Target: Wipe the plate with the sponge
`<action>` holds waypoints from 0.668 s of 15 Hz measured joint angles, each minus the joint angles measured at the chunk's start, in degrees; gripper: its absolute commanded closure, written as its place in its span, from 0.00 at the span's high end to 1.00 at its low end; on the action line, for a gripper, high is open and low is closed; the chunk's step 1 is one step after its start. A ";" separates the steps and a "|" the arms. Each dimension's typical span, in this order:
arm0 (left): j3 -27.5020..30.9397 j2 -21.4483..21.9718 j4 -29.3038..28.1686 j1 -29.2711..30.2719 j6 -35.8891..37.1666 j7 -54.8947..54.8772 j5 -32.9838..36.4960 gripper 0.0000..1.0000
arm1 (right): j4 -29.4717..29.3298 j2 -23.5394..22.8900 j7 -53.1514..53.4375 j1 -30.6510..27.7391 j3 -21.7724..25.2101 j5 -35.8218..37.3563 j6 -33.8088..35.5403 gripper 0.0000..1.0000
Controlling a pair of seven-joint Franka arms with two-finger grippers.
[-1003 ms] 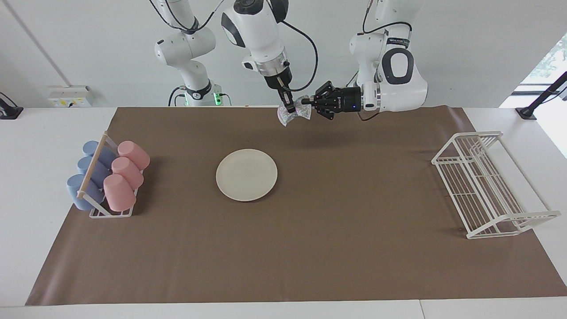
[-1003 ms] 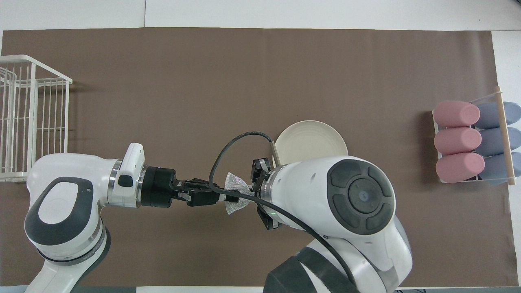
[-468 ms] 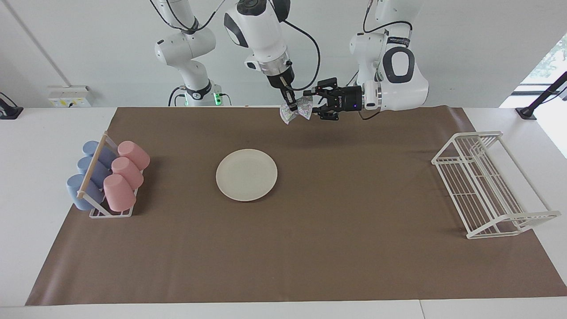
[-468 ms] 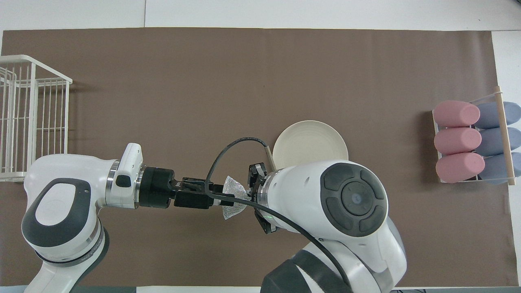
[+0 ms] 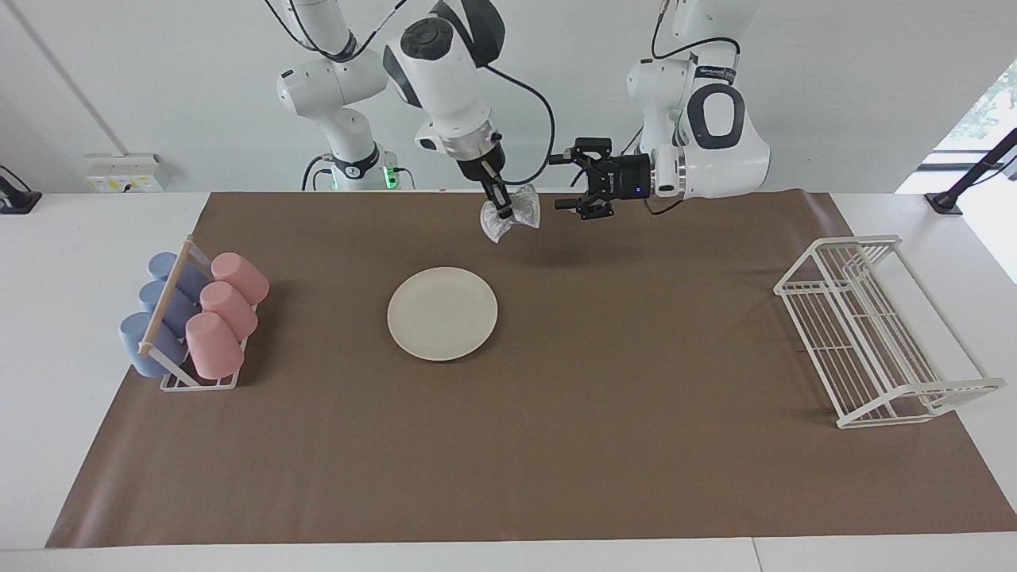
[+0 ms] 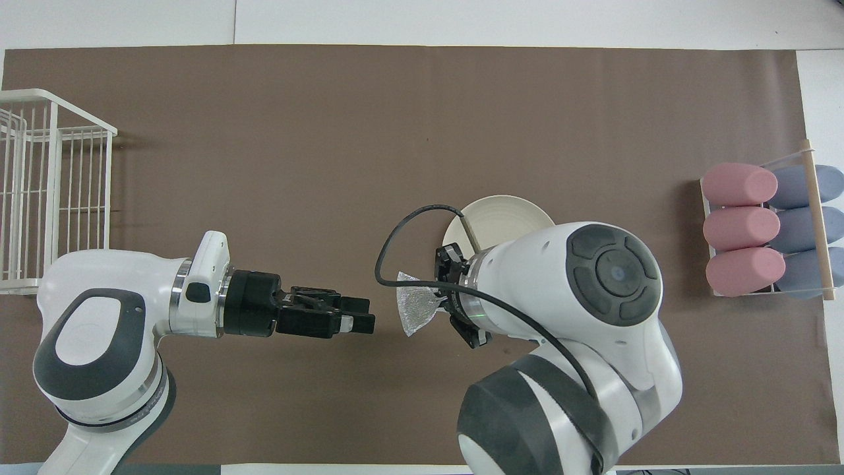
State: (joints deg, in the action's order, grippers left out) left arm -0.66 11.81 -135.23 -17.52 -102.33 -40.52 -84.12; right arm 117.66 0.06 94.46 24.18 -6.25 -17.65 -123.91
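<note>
We note the left gripper [image 5: 570, 179] has released the sponge [image 5: 512, 213] and drawn clear, fingers spread. The right gripper [image 5: 503, 211] pinches it above the table [image 5: 636, 357]; the plate [image 5: 442, 313] lies mid-mat.

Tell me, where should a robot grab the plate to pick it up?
Probably by its rim. The plate lies flat on the brown mat, so nothing sticks up in the middle to pinch. Come in low from the edge toward the robots, one jaw above the thin raised rim and one slid beneath. The rim sits close to the mat, so that could be fiddly.
</note>
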 measured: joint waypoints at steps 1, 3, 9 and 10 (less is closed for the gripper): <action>0.08 0.00 -0.01 0.03 -0.13 0.31 0.12 1.00 | 1.71 -0.92 -0.10 0.22 -0.07 0.00 -3.18 0.00; 0.17 0.00 -0.05 0.09 -0.43 1.29 0.57 1.00 | 4.91 -2.74 -0.22 0.64 -0.36 0.00 -9.83 0.00; 0.45 -0.03 -0.07 5.57 -1.02 7.83 15.82 1.00 | 10.70 -5.42 -5.29 0.07 -0.26 0.00 -19.18 0.00; 0.46 -0.03 0.01 6.43 -1.02 9.65 19.72 1.00 | 10.85 -5.81 -5.55 0.00 -0.23 0.00 -19.18 0.00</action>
State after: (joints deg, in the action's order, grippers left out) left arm -0.21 11.78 -135.22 -11.09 -103.35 -30.87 -64.40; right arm 128.51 -5.75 88.90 24.17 -6.48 -17.65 -143.09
